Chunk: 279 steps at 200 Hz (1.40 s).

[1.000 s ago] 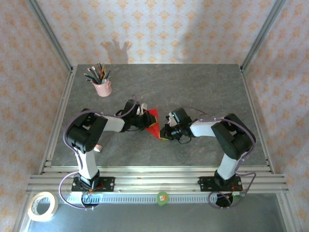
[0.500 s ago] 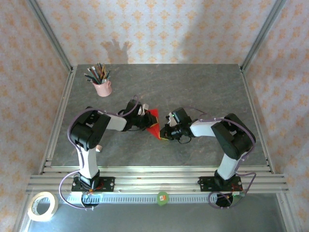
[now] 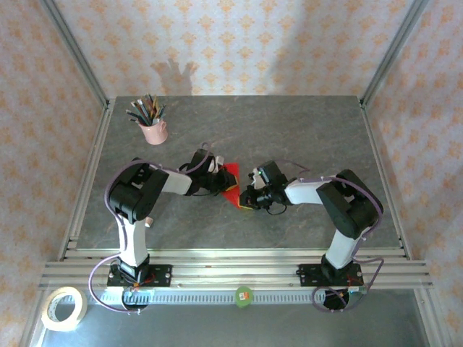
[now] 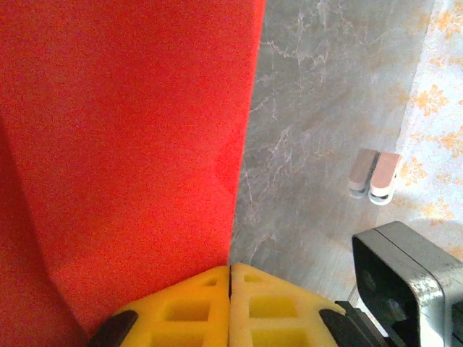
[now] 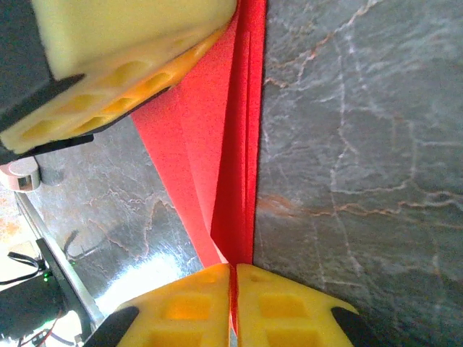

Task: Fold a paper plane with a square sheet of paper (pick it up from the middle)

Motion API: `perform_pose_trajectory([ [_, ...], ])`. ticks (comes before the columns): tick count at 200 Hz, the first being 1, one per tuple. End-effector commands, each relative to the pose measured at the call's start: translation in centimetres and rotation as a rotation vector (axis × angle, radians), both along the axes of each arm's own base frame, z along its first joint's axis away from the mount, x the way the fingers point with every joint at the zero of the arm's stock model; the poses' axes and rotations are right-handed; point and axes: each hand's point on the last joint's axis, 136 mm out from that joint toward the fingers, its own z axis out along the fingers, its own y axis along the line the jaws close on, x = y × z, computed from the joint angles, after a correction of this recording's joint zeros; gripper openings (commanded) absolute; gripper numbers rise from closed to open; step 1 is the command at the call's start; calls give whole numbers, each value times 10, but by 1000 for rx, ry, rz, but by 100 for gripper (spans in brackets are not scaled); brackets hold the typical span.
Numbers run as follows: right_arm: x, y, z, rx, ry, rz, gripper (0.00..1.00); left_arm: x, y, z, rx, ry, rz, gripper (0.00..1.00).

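Observation:
The bright red paper plane (image 3: 230, 185) is held just above the grey table between my two arms, its folded layers running to a point. My left gripper (image 3: 218, 180) is shut on its left edge; in the left wrist view the paper plane (image 4: 130, 144) runs straight into the seam of the closed left gripper (image 4: 230, 269). My right gripper (image 3: 247, 196) is shut on the pointed lower end. In the right wrist view the paper plane (image 5: 235, 144) is pinched between the yellow pads of the right gripper (image 5: 233, 269), and the left gripper's fingers (image 5: 116, 79) show at the top left.
A pink cup of pencils (image 3: 153, 131) stands at the back left of the table (image 3: 304, 137). A small pink and white clip (image 4: 376, 177) lies by the left arm. A tape roll (image 3: 63, 308) sits outside the front rail. Metal frame posts edge the table.
The left arm's elbow has swung slightly to the right while its gripper stays on the paper. The right arm and the plane have barely moved.

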Motion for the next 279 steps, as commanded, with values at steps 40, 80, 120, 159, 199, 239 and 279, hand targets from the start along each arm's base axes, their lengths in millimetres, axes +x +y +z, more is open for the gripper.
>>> perform_pose_trajectory([
  [40, 11, -26, 19, -51, -92, -96, 34, -8, 15, -39, 141, 87, 33, 10],
  [80, 29, -29, 43, -21, -161, -143, 33, -5, 17, -38, 125, 102, 91, 10],
  [120, 38, -4, 50, 47, -166, -105, 17, 3, 11, -28, 43, 106, 190, 10],
  [159, 42, 10, 46, 26, -182, -74, 11, 2, 3, -34, 55, 127, 201, 10],
  [199, 46, 7, 26, -41, -149, -93, 9, 3, 1, -31, 49, 120, 196, 10],
  [239, 47, 4, 15, -69, -128, -100, 8, 4, -3, -25, 44, 109, 173, 11],
  [279, 43, -1, 6, -97, -109, -103, 8, 8, -7, -17, 34, 89, 155, 13],
])
